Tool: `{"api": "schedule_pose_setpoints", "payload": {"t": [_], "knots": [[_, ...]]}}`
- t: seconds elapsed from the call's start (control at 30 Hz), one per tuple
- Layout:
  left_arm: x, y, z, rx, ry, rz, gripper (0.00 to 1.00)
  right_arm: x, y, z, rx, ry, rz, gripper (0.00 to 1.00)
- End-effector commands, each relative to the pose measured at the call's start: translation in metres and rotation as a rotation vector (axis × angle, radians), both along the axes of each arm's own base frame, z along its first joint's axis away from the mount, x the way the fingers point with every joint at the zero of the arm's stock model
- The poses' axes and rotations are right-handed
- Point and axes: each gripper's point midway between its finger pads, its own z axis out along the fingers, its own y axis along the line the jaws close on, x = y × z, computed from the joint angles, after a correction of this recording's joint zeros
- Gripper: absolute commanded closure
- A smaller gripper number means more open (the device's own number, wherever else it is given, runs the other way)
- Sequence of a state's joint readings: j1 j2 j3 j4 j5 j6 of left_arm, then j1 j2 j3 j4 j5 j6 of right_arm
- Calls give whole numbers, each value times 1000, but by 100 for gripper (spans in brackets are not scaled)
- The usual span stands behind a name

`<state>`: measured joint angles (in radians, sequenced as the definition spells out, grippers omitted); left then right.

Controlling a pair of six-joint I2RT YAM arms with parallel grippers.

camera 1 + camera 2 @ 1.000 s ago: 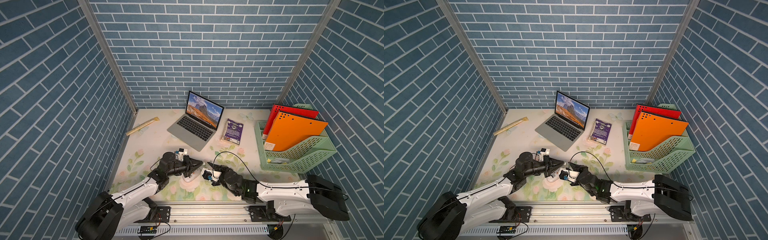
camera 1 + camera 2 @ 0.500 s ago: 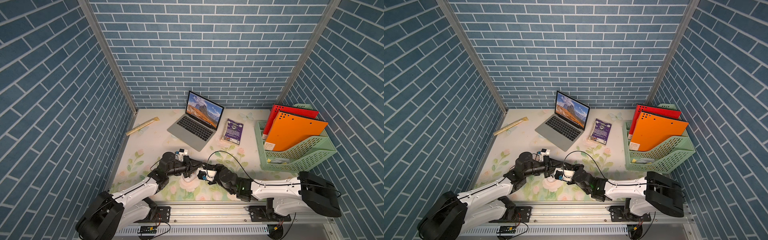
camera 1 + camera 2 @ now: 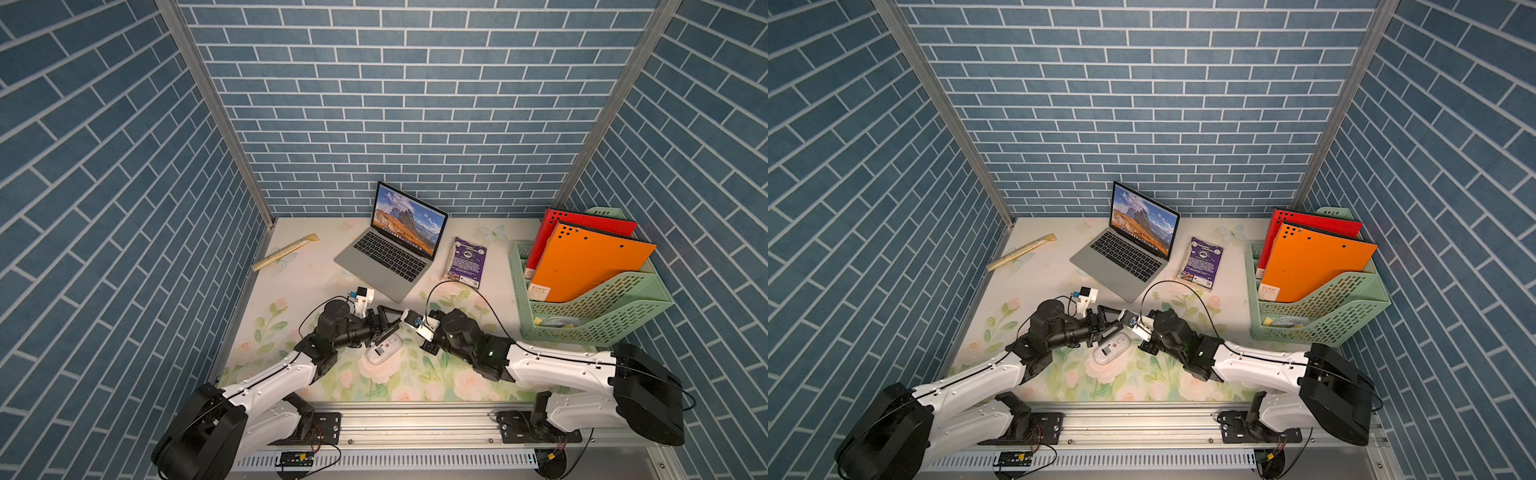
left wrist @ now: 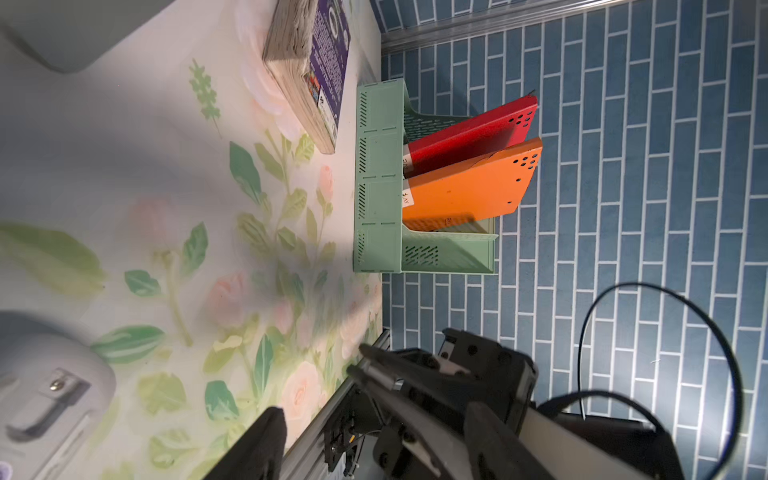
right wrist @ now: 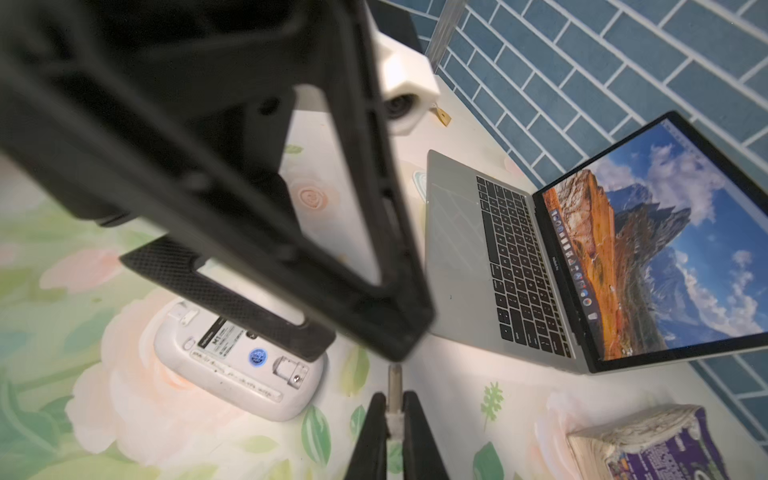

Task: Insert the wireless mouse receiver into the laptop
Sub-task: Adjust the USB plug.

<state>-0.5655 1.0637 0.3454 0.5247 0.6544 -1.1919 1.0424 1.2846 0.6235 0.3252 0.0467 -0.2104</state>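
**Inspector A:** Near zone first. What do we record at the grippers?

**Inspector B:** We find the right gripper (image 5: 394, 403) pinched tight on the receiver (image 5: 395, 376), a small metal stub that sticks out past the fingertips. The left gripper (image 3: 392, 321) has its jaws wide and holds nothing. It sits over the wireless mouse (image 3: 381, 349), which lies white underside up on the table (image 3: 291, 274), near the front edge, in the middle. No finger touches the mouse.

**Inspector A:** And the receiver's place?

**Inspector B:** It is just right of the mouse and apart from it. We judge that passing it to the left gripper is the step in hand.

**Inspector A:** Farther back?

**Inspector B:** The laptop (image 3: 384, 257) sits open in the far middle, angled, with its near right corner toward the grippers. A purple book (image 3: 465, 259) lies just beside it on the right. We cannot make out a port on any edge.

**Inspector A:** Recommendations?

**Inspector B:** We advise a firm pinch, since so small a stub could twist. Let the left gripper's fingers close on it before the right gripper opens. Bring the stub level with the laptop's base, square to the chosen edge, and press straight and slowly. We flag the gap beside the book as tight for the wrist. The freed right gripper could steady the base if it slides.
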Motion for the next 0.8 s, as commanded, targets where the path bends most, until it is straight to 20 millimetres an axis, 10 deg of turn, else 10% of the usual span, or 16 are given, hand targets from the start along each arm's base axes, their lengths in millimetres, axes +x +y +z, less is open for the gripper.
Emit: {"api": "schedule_pose_setpoints", "payload": {"t": [0.0, 0.27, 0.77], "knots": [[4, 3, 16, 147, -372, -60, 27, -29, 3, 3, 137, 449, 144, 100], [-25, -11, 41, 65, -570, -261, 34, -57, 3, 39, 281, 866, 430, 100], [-50, -18, 61, -86, -572, -389, 57, -70, -6, 50, 300, 1026, 555, 100]]}}
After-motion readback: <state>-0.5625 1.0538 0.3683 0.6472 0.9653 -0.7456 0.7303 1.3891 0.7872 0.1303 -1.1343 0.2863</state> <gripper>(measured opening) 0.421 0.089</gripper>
